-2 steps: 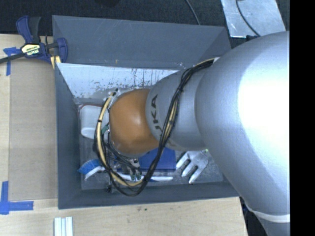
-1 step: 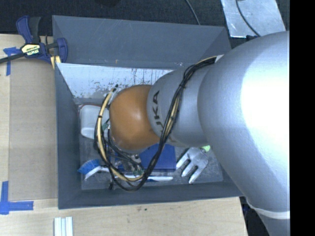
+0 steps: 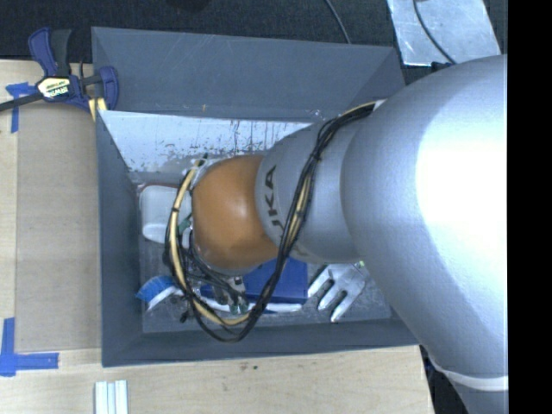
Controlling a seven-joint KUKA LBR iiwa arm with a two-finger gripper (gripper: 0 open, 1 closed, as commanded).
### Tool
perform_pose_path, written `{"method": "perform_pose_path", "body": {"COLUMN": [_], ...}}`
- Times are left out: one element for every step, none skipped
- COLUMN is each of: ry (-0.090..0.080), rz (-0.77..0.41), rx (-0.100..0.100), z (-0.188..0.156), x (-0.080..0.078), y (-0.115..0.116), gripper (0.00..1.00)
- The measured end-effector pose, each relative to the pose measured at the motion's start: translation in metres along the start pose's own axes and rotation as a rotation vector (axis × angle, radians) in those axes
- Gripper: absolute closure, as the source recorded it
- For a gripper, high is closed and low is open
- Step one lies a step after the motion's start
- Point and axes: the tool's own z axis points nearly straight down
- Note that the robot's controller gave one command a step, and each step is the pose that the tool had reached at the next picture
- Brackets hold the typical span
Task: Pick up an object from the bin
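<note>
Probably our pick: the blue flat slab [image 3: 289,281], just beside the pincer [image 3: 211,298] on its arm side.
Its look: flat, deep blue, straight-edged, half hidden under the arm.
Pincer: low in the bin [image 3: 116,231]; open or closed, we cannot tell.
Other side: a blue-and-white scrap [image 3: 155,293], just beside the pincer.
Farther out: a white blocky piece [image 3: 155,212]; a white pronged piece [image 3: 338,290] past the slab.
Why so: loose things lie on the bin floor, so we judge the wrist dips among them.
</note>
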Motion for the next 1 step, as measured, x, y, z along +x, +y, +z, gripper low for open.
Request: {"method": "perform_pose_path", "body": {"ry": [0.0], "rz": [0.0], "rx": [0.0], "z": [-0.0001], "x": [0.0], "y": [0.0], "gripper": [1.0]}}
